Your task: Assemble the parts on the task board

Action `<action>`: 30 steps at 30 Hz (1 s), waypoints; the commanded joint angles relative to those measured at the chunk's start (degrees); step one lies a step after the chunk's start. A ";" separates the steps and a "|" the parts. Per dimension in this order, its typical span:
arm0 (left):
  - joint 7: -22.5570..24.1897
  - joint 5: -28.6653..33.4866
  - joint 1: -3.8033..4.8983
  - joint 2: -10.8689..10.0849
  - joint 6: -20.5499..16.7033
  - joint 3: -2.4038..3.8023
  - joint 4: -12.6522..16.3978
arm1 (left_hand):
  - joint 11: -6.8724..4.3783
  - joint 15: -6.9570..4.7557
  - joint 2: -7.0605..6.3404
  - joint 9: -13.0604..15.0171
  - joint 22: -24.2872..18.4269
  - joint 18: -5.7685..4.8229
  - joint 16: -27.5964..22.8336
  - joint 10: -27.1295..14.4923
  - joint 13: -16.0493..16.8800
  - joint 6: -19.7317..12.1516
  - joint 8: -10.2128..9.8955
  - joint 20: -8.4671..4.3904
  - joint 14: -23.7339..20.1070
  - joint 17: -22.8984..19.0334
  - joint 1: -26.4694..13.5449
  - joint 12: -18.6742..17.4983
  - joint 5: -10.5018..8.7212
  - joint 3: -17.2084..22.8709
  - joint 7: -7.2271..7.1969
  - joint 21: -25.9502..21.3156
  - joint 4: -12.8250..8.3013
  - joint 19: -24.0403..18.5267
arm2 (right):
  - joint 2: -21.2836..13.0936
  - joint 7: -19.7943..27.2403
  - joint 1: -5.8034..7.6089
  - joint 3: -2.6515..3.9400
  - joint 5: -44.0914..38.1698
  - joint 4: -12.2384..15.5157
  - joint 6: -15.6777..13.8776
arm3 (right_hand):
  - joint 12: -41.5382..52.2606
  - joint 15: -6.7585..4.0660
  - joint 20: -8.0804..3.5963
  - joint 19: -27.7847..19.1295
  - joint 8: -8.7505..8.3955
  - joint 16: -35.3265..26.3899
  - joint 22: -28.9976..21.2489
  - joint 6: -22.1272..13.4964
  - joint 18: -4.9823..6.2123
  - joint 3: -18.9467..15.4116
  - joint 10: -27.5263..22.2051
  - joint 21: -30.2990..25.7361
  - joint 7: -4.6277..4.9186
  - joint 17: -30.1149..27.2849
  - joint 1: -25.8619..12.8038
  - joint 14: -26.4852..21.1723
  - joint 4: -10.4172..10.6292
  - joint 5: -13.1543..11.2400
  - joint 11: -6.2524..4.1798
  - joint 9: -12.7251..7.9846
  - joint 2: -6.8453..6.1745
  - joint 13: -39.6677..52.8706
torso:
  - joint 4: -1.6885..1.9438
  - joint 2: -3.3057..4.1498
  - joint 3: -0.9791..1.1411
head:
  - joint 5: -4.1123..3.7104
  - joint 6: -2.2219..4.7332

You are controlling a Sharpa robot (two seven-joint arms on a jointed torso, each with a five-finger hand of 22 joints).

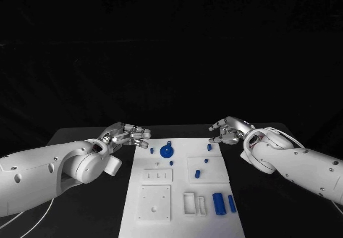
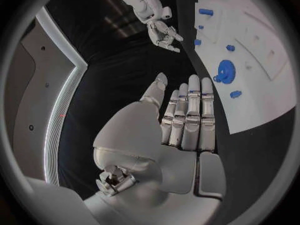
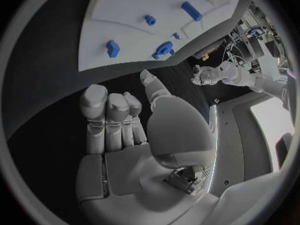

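The white task board [image 1: 182, 218] lies in the middle of the table. At its far end sit a round blue gear-like part [image 1: 166, 150], a small blue piece [image 1: 152, 150] beside it and a blue peg [image 1: 209, 147]. Two blue cylinders [image 1: 218, 204] lie side by side near the front. My left hand [image 1: 127, 135] hovers just off the board's far left corner, fingers straight and apart from the thumb, holding nothing. My right hand [image 1: 229, 131] hangs at the far right corner, also empty. The left wrist view shows the gear [image 2: 225, 71] beyond the left hand's fingertips [image 2: 189, 82].
More small blue pegs [image 1: 197, 173] stand on raised white blocks in the board's middle. White fixtures [image 1: 155, 202] with holes and slots occupy the front half. Black table surface [image 1: 85, 136] surrounds the board on both sides.
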 commanded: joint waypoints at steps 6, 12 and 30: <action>1.05 0.42 0.01 -0.15 0.68 -0.02 -0.10 | -0.53 -0.21 -0.18 0.03 -0.08 0.06 -0.12 1.86 -0.01 -0.16 -0.06 -0.02 0.61 0.15 0.11 -0.22 -0.30 0.38 -0.01 -0.27 -0.32 0.53 | -1.35 8.81 -0.47 0.11 5.65 -3.28 5.05 | 0.11 0.22 0.19 3.35 -0.13 -0.24 3.93 0.57 -0.43 -0.22 -0.30 0.15 -0.08 0.11 -0.03 -0.02 -1.84 1.88 -0.14 0.10 0.90 -0.13 | -0.27 -0.04 0.16 | -0.91 -0.06; 1.14 0.32 -0.01 -0.16 0.80 -0.03 -0.10 | -0.77 -0.37 -0.13 0.03 -0.04 -0.07 0.03 2.64 0.02 -0.17 -0.07 -0.19 0.89 0.24 0.19 -0.16 -0.29 0.39 -0.06 -0.19 -0.55 0.68 | -0.13 9.91 -1.06 0.11 6.00 -6.54 5.30 | -0.28 -0.02 -0.08 3.36 -0.16 -0.57 4.20 -0.56 -0.63 -0.60 -0.54 -0.40 -0.20 0.04 -0.02 -0.01 -2.95 1.90 -0.35 0.07 1.12 -0.43 | -0.06 0.08 0.06 | -1.23 0.00; 1.20 0.13 -0.07 0.08 1.06 -0.03 -0.09 | -0.40 -0.31 -0.17 0.03 0.09 -0.17 0.13 1.44 0.00 -0.21 -0.07 -0.27 0.80 0.28 0.19 -0.24 -0.32 0.19 0.04 -0.01 -1.17 0.56 | 4.63 10.94 -2.96 0.08 5.85 -13.66 6.14 | -0.49 -0.09 -0.14 3.40 -0.13 -0.86 4.55 -0.02 -0.75 -1.26 -0.69 -0.84 -0.28 0.07 -0.04 -0.02 -3.76 2.08 -0.42 0.10 1.50 -0.56 | 0.67 0.81 0.21 | -1.91 -0.21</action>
